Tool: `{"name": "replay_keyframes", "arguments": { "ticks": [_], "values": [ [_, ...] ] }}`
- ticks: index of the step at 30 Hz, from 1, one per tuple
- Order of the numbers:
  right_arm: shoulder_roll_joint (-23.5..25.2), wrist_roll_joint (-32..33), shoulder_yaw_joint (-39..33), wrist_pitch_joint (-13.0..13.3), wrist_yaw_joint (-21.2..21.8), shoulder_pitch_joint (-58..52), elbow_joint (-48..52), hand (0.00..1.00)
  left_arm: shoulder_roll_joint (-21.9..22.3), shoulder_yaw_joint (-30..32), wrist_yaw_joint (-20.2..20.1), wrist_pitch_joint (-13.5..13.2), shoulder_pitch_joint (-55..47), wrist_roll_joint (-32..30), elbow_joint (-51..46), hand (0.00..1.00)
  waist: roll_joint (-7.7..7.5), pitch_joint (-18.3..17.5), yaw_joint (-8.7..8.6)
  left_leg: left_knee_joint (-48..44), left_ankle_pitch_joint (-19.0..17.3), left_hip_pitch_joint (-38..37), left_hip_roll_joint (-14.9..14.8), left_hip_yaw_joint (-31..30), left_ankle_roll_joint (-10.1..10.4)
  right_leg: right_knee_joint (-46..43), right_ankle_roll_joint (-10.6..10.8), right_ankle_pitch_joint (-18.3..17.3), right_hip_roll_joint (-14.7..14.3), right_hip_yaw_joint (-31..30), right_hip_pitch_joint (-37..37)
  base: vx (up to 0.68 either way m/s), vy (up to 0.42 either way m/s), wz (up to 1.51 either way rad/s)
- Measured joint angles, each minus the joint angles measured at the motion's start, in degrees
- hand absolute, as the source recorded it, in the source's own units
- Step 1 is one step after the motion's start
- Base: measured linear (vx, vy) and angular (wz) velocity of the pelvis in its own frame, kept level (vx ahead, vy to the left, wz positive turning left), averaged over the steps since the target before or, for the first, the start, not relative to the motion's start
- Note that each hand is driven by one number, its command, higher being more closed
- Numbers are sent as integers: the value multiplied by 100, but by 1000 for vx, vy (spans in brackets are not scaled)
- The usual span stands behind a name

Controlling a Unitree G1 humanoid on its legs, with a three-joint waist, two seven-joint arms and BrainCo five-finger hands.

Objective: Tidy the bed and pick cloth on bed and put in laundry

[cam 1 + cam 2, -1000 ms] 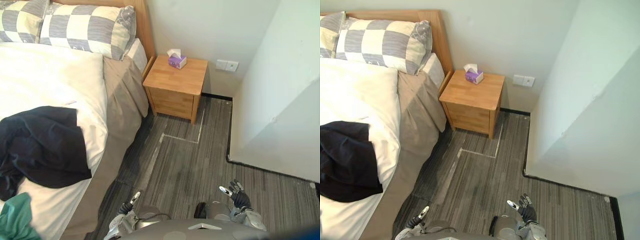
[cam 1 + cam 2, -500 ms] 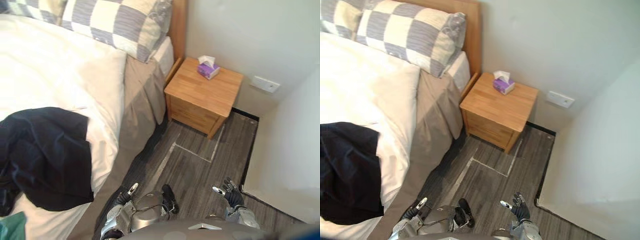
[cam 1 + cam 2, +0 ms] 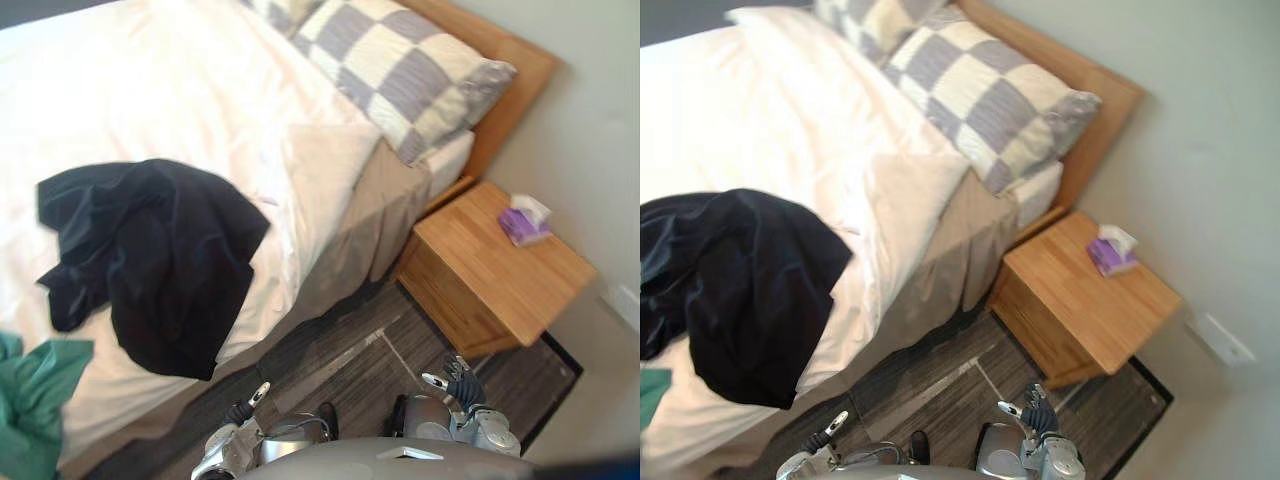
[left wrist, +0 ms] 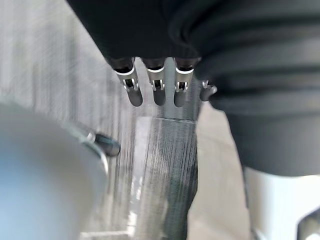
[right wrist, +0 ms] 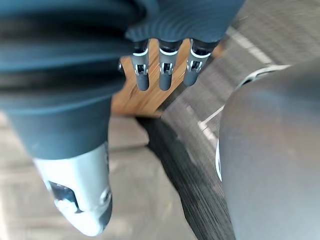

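At middle left, a black cloth (image 3: 150, 255) lies crumpled on the bed (image 3: 200, 85), while low in frame the left hand (image 3: 243, 410) and right hand (image 3: 459, 386) hang empty, fingers straight.

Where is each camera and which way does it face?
Left eye view: head, looking down at bed, black cloth, nightstand; left robot hand and right robot hand at lower edge.
Right eye view: beside it, same scene.
Left wrist view: left wrist, along straight fingers to the floor.
Right wrist view: right wrist, along straight fingers to nightstand and floor.
Shared: the nightstand, in eye views and right wrist view.
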State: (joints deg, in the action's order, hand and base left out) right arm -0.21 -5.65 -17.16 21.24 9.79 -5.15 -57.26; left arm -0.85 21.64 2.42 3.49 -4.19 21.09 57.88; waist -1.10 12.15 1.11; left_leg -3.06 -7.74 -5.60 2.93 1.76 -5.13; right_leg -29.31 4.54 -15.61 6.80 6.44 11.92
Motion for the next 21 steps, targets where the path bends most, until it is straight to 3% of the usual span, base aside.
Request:
{"name": "replay_keyframes", "arguments": {
  "ticks": [2, 3, 4, 5, 7, 8, 12, 18, 20, 21],
  "values": [
    [23, 52, 95, 66, -16, -28, 4, 0, 25, 46, 3, -35, -10, -98, -33, 0, -28, -14, -3, -110, -95, -20, 0, -385, 142, 362, -97, 154, -187, -402, 15, 280, -299, 130],
    [65, 91, 213, 106, -34, -84, 4, 0, 14, 131, 7, -38, -35, -223, -42, 0, -200, -87, -1, -289, -237, -3, 86, -551, 303, 907, -130, 564, -210, -695, -161, 293, -387, 140],
    [150, 139, 225, 166, -33, -117, 17, 0, 36, 223, 16, -49, 8, -273, -31, 0, -181, -51, -5, -451, -405, 21, 71, -517, 381, 943, -238, 668, -156, -606, -295, 306, -435, 138],
    [63, 200, 211, 202, -77, -117, 57, 0, 235, 328, 33, -20, -32, -359, -29, 0, 30, -103, 38, -633, -515, 59, -169, -374, 442, 745, -244, 671, -293, -465, -350, 217, -317, 99],
    [-7, 215, 276, 270, -96, -149, 75, 0, 402, 515, 53, -45, -118, -451, -50, 0, 190, -193, 25, -609, -504, -71, -386, -322, 575, 620, -335, 604, -405, -288, -526, 215, -241, 87],
    [-6, 220, 350, 293, -97, -149, 85, 0, 407, 542, 51, -47, -121, -476, -53, 0, 179, -187, 18, -558, -477, -154, -447, -311, 620, 614, -372, 528, -426, -181, -658, 213, -270, 84],
    [41, 269, 746, 244, -78, -130, 128, 0, 372, 538, 57, -66, -120, -490, -114, 0, 95, -231, 177, -497, -398, -153, -549, -214, 670, 550, -527, 324, -482, -67, -710, 56, -174, 35],
    [72, 1003, 731, -262, 113, -134, 119, 0, 345, 505, 220, -159, -180, -767, -258, 0, -23, -303, 190, -670, -367, -40, -546, 112, 682, 967, -620, 198, -443, -84, -899, -68, -24, 3],
    [86, 1210, 591, -345, 114, -187, 126, 0, 315, 416, 276, -161, -150, -902, -266, 0, -77, -280, 158, -1285, -526, 264, -655, 544, 703, 1103, -586, 221, -388, 46, -999, -135, 32, 41],
    [40, 1381, 506, -358, 92, -292, 132, 0, 312, 362, 276, -156, -131, -1032, -264, 0, -2, -289, 138, -1915, -748, 514, -919, 1262, 633, 1107, -576, 207, -363, 206, -1072, -163, 92, 43]
  ]
}}
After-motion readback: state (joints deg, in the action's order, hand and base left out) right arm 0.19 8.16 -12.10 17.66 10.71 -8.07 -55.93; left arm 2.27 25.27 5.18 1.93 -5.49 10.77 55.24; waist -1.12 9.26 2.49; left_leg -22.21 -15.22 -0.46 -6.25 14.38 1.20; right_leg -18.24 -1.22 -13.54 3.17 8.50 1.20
